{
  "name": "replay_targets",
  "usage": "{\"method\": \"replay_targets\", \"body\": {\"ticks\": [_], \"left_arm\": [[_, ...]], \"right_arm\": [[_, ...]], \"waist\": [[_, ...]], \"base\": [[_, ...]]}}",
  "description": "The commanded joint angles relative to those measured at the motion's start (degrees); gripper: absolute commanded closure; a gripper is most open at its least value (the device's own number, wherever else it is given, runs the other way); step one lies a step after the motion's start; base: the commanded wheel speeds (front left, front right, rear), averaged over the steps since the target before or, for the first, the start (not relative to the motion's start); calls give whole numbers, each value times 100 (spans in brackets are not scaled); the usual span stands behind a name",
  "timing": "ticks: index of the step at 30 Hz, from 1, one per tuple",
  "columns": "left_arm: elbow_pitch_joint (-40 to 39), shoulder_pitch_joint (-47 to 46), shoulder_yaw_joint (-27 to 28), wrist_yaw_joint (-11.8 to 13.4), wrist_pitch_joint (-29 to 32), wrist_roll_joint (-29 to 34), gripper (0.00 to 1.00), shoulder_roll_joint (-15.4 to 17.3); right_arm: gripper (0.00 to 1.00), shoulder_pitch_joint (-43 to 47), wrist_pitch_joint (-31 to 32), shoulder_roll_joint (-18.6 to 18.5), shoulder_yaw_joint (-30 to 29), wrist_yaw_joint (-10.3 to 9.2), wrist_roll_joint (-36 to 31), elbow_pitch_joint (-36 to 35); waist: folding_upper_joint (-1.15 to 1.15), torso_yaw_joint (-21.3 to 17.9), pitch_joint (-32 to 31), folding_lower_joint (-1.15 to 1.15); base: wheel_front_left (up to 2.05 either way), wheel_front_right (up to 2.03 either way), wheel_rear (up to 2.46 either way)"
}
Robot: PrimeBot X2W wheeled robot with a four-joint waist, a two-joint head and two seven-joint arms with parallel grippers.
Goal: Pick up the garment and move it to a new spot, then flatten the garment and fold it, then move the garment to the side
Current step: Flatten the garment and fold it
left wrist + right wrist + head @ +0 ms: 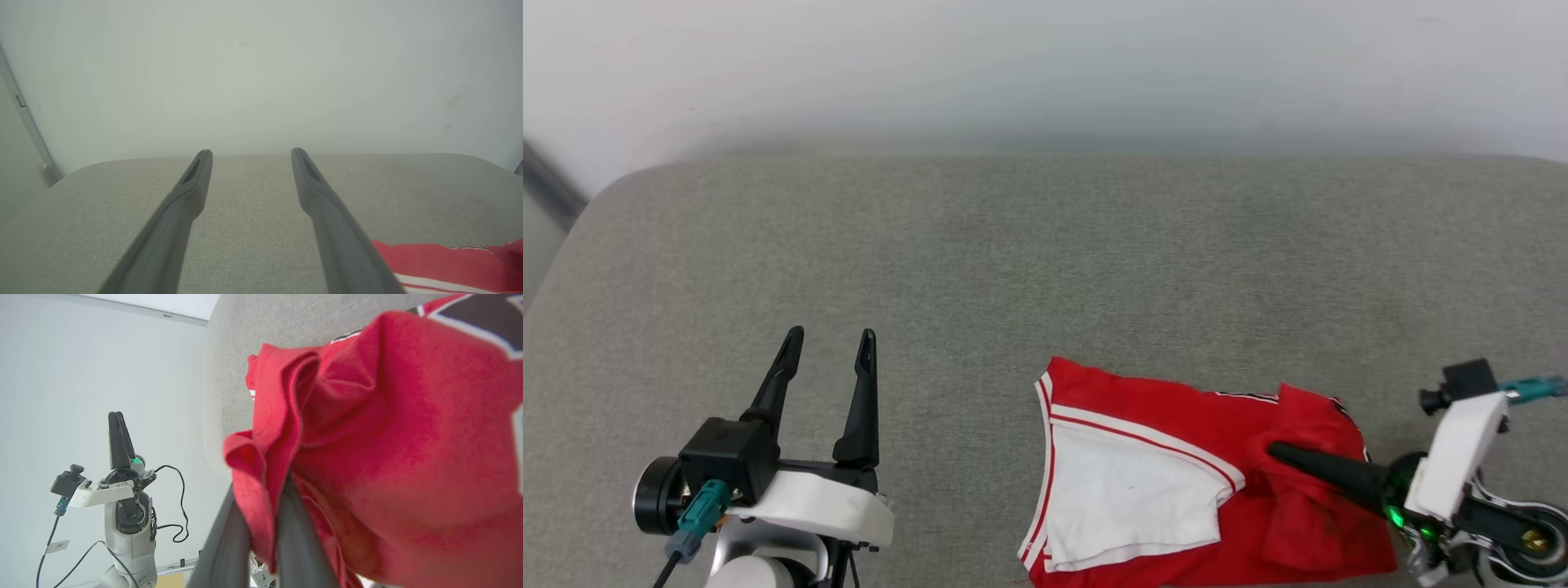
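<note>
Left gripper over near-left part of grey pad, fingers apart, nothing between them, pointing toward far edge and white wall. Bare pad between it and garment. Garment lies at near edge, right of middle, roughly folded: white sleeve with striped trim on its left part, red cloth bunched on its right, bit of black print along far side. Right gripper at near-right corner, pointing left, fingers together, clamped on red fold of garment's right part. Right wrist view: cloth pinched between both fingers.
</note>
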Motion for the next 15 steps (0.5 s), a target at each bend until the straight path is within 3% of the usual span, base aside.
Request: {"method": "replay_targets", "body": {"ticks": [1, 11, 15], "left_arm": [[7, -84, -16, -3, -14, 30, 0, -31], [95, -391, -111, -93, -79, 49, 0, -247], [190, -501, -138, -158, -113, 57, 0, -338]], "right_arm": [[100, -165, -42, 37, 179, 0, 153, 126], [100, -703, -949, 37, 1639, 0, 738, 929], [100, -876, -1420, 37, 2171, 0, 592, 1326]], "waist": [[0, 125, 88, 0], [0, 474, 476, 0], [0, 572, 603, 0]], "base": [[0, 0, 0], [0, 0, 0], [0, 0, 0]]}}
